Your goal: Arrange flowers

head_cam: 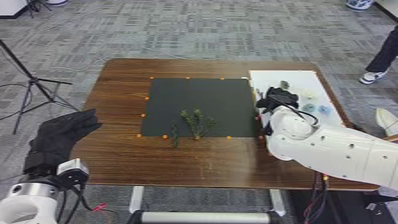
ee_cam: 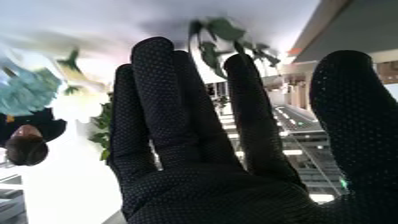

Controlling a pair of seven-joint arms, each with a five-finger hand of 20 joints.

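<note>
Holding the right hand [head_cam: 281, 96] open over the white board [head_cam: 275, 76], fingers straight, gripping nothing; showing green sprigs [head_cam: 198, 125] at the near edge of the black mat [head_cam: 182, 95], blue flowers [head_cam: 324, 109] on the board.

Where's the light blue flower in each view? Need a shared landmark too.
Head view: light blue flower on the white sheet, right of the right robot hand.
Right wrist view: past the fingers, on the side away from the thumb.
Shared landmark: the right robot hand.
</note>
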